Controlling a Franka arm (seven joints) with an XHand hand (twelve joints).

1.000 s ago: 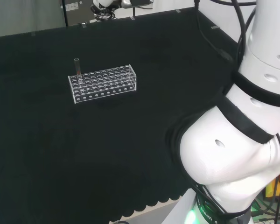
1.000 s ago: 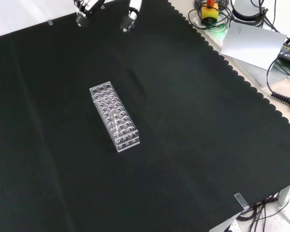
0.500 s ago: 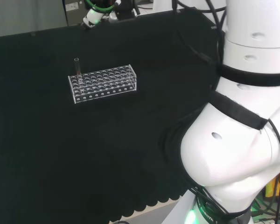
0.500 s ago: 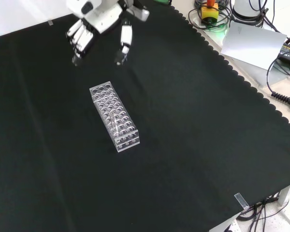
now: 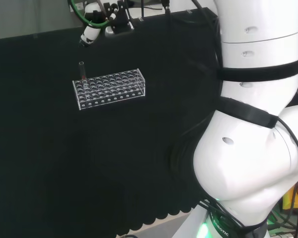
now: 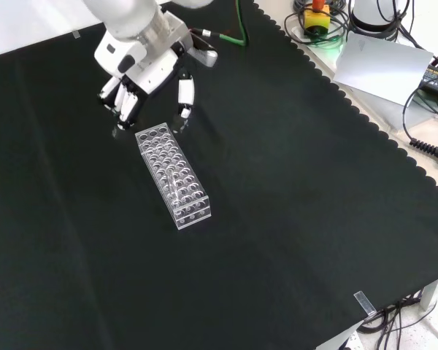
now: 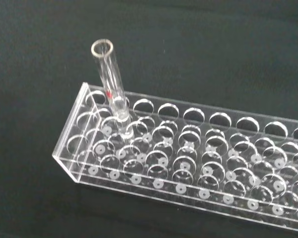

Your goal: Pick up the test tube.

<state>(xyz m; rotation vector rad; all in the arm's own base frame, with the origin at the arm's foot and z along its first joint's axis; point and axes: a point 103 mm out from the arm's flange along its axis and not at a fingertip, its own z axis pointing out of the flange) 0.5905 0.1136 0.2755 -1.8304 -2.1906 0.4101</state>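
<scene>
A clear test tube [image 5: 81, 69] stands upright in a hole at the left end of a clear plastic rack [image 5: 109, 88] in the head view. From the front, the tube [image 6: 173, 188] is a faint streak in the lower half of the rack [image 6: 160, 149]. The hand [image 6: 142, 69] hovers at the rack's upper end there, open, with its fingers [image 6: 124, 109] and thumb spread to either side of that end and nothing held. In the head view the hand [image 5: 91, 30] shows beyond the tube. The wrist view has the tube [image 7: 111, 84] close, near a corner of the rack [image 7: 198, 168].
Black cloth [image 6: 292, 219] covers the bench all round the rack. The arm's white links [image 5: 253, 124] take up the right of the head view. Cables and a grey sheet [image 6: 383, 62] lie off the cloth's scalloped edge at the front view's upper right.
The hand has come down from the front view's top edge to the rack's upper end. In the head view the arm's links have swung leftward and upright. Rack and tube have not moved.
</scene>
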